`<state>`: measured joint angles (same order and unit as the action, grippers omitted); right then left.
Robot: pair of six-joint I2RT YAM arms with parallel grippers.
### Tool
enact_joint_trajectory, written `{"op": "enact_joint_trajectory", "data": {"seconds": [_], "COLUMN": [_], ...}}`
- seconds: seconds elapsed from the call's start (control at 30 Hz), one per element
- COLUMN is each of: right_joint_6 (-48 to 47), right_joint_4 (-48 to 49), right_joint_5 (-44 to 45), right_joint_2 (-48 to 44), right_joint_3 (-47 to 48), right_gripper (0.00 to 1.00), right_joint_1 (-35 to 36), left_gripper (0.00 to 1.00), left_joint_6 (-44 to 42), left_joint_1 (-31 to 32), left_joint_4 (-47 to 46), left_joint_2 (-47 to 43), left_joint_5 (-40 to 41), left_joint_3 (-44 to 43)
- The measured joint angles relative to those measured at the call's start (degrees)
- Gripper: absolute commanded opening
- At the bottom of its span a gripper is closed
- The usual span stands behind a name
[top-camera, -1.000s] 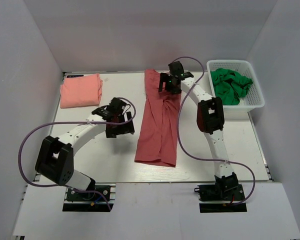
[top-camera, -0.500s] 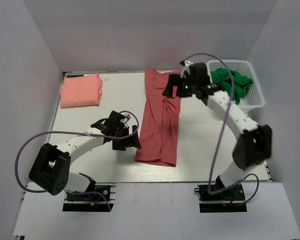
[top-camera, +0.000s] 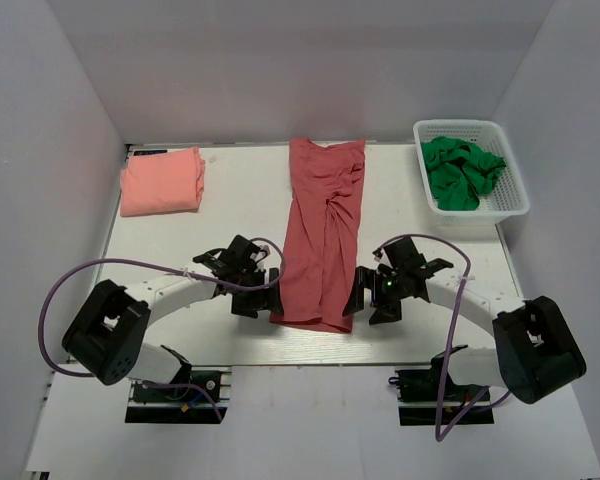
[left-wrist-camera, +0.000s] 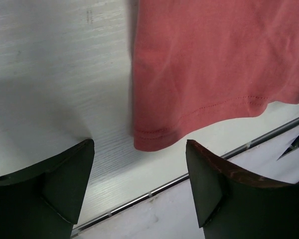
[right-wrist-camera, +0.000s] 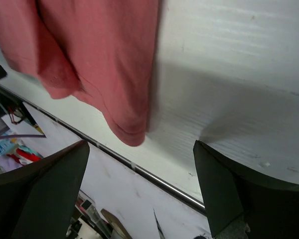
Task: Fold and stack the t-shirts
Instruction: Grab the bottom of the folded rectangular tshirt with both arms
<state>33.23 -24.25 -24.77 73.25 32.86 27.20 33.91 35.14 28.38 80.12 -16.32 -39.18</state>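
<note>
L gripper (left-wrist-camera: 139, 145): jaws apart, nothing clamped. The near-left hem corner of the brick-red shirt (left-wrist-camera: 214, 64) lies framed between the fingers, flat on the table (left-wrist-camera: 50, 59). R gripper (right-wrist-camera: 139, 145): jaws wide, empty, lined up on the near-right hem corner of the same shirt. Top view confirms both grippers are low at the near edge, one on each side of the hem, just beside the cloth. Contact w/ the cloth cannot be told.

The shirt lies lengthwise mid-table as a long narrow strip, sides apparently folded in, some bunching approx. halfway. Salmon-pink shirt (top-camera: 162, 180): folded, far-left corner, well apart. Basket (top-camera: 510, 208) at far right holds green cloth (top-camera: 460, 170).

Assessment: the step in hand is taking the hem corners for the lengthwise fold. Next move req.: both jaws onto the corners, pinch all layers, lift evenly, carry hem toward collar. Stacking not yet done.
</note>
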Motion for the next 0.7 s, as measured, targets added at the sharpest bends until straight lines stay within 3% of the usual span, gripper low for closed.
{"op": "enact_joint_trajectory", "data": {"seconds": [0.1, 0.13, 0.23, 0.33, 0.47, 0.5, 0.63, 0.7], "right_joint_6": [1.16, 1.51, 3.10, 4.50, 5.11, 5.09, 5.22, 4.98], "right_joint_4": [1.88, 2.49, 4.52, 5.81, 5.77, 5.77, 5.99, 5.99], "right_joint_5": [0.28, 0.26, -0.44, -2.16, -1.88, -1.79, -1.51, -1.40], "right_joint_2": [0.13, 0.48, 3.06, 4.74, 5.29, 5.42, 6.99, 8.24], "right_joint_3": [0.02, 0.02, 0.02, 0.02, -0.11, -0.13, -0.13, -0.09], "right_gripper": [0.88, 0.88, 0.80, 0.72, 0.51, 0.39, 0.27, 0.22], "right_joint_1": [0.72, 0.98, 1.81, 2.60, 3.69, 3.78, 4.22, 4.33], "left_gripper": [0.76, 0.68, 0.57, 0.57, 0.46, 0.45, 0.38, 0.25], "left_joint_6": [0.42, 0.52, 0.74, 0.85, 0.83, 0.90, 1.05, 1.14], "left_joint_1": [0.61, 0.74, 1.33, 2.16, 3.04, 3.15, 3.39, 3.54], "left_joint_4": [-0.76, -1.03, -1.70, -1.90, -1.88, -1.88, -1.79, -1.66], "left_joint_2": [0.52, 0.85, 2.10, 2.73, 3.23, 3.41, 4.42, 5.38], "left_joint_5": [0.04, -0.04, 0.00, 0.02, 0.04, 0.04, -0.20, -0.61], "left_joint_3": [-0.02, -0.11, -0.37, -0.57, -0.66, -0.66, -0.98, -1.68]}}
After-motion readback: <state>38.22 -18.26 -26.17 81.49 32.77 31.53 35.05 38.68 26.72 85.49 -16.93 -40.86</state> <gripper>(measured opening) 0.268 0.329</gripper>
